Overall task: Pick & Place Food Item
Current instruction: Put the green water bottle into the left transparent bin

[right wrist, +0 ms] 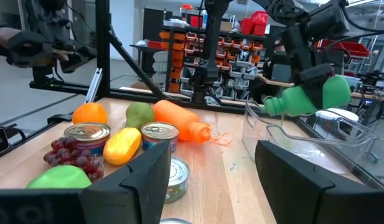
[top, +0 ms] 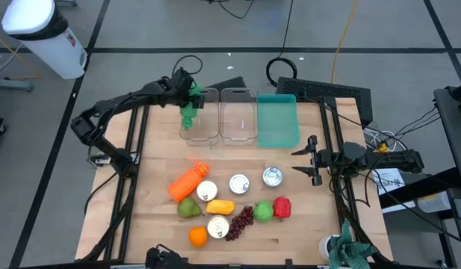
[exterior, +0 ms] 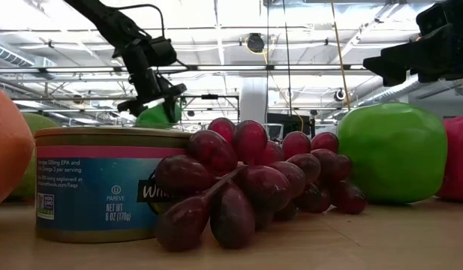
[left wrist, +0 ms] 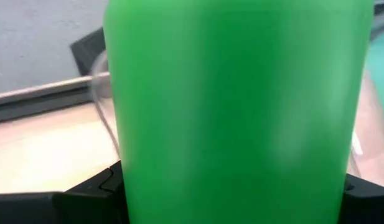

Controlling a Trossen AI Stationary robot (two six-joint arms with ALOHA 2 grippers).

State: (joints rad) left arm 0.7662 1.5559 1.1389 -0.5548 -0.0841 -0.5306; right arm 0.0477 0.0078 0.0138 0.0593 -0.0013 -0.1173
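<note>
A green bottle (top: pixel 188 113) hangs over the left clear bin (top: pixel 202 128) at the table's far side, with my left gripper (top: pixel 191 91) shut on it. The bottle fills the left wrist view (left wrist: pixel 235 112). The right wrist view shows it tilted (right wrist: pixel 304 98), its neck lower and pointing toward the table's near edge. In the low view, gripper (exterior: pixel 152 86) and bottle (exterior: pixel 160 114) show high up behind the food. My right gripper (top: pixel 305 161) waits at the table's right side, level and open, with nothing between its fingers (right wrist: pixel 148 180). My left gripper pinches the bottle's wide body (left wrist: pixel 135 180) between its two fingers (left wrist: pixel 86 193), one on each side. The fingers slant down from the table's far left. The bottle is lifted clear above the left clear bin, tilted, its neck (right wrist: pixel 271 106) lowest.
A second clear bin (top: pixel 239 116) and a teal bin (top: pixel 277 119) stand right of the first. Nearer the front lie an orange bottle (top: pixel 187 181), several cans, a pear (top: pixel 188 208), an orange (top: pixel 198 236), grapes (top: pixel 241 222), a green fruit (top: pixel 263 211) and a red one (top: pixel 282 207).
</note>
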